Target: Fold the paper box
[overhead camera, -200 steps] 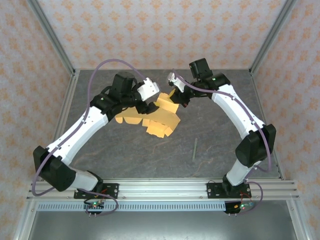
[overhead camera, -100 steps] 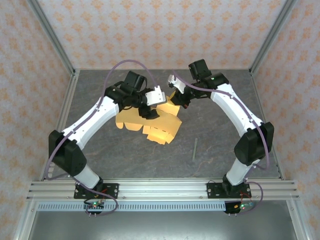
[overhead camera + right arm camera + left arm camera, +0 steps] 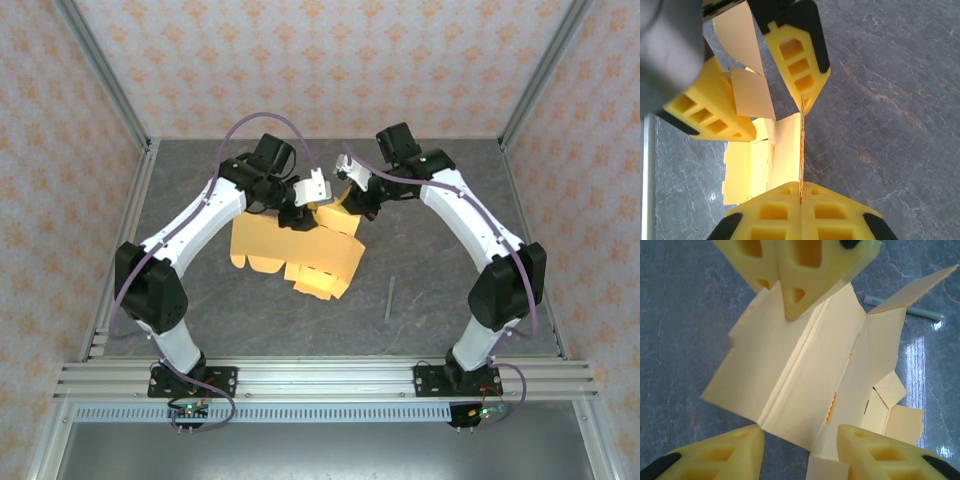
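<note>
One sheet to mind: the paper box (image 3: 300, 255), tan die-cut card, sits just past mid-table (image 3: 200, 330). It's part folded. The near flaps lie flat toward you, and the far edge is lifted where both claws meet.

In the left wrist cam you see a long creased panel running down the middle, side flaps folded off to the rt, and one flap sticking up at the top rt.

Right gripper (image 3: 801, 192) is clamped tight on the box. Its fingers are pressed together w/ a thin card edge caught between the pads, at the far-rt corner of the sheet.

Left gripper (image 3: 300, 215) comes down on the far edge just beside it, the two claws nearly touching. Its jaws stand partway apart w/ the creased panel spanning the gap between them. One finger (image 3: 720, 455) touches the panel's corner. You can't tell whether they actually pinch the card.

Pose: your left arm rises from its base, elbow out to the left, forearm angled far and inward, wrist bent down over the card. Your right arm mirrors it, elbow out rt, forearm reaching far and left, wrist turned in toward the left claw.

Near the right arm, well apart from the box, a thin greenish stick (image 3: 389, 298) lies on the table.
</note>
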Controlling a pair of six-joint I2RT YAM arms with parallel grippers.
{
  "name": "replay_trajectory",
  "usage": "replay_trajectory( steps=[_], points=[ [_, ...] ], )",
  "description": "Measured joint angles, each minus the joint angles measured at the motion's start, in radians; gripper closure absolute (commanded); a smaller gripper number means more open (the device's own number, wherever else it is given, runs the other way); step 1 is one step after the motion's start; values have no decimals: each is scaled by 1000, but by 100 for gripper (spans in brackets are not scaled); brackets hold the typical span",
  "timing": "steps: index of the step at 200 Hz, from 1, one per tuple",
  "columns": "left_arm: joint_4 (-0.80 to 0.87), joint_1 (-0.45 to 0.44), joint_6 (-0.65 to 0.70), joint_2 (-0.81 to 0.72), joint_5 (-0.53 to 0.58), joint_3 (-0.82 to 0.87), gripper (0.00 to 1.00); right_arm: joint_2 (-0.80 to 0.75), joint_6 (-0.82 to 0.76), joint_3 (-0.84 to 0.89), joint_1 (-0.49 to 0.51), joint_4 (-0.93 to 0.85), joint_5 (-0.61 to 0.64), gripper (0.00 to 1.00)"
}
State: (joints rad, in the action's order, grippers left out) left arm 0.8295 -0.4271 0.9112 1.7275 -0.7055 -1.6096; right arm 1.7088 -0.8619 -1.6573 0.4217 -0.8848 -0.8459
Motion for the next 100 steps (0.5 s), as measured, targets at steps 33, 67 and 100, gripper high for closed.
replay_trajectory(
  steps=[33,67,100],
  points=[
    [2,9,0,17,-35,0,63,0,0,4,0,4,0,100],
    [7,11,-3,44,-56,-6,70,0,0,26,-3,8,0,100],
    [16,21,-4,89,-88,-41,77,0,1,43,-9,15,0,100]
  ],
)
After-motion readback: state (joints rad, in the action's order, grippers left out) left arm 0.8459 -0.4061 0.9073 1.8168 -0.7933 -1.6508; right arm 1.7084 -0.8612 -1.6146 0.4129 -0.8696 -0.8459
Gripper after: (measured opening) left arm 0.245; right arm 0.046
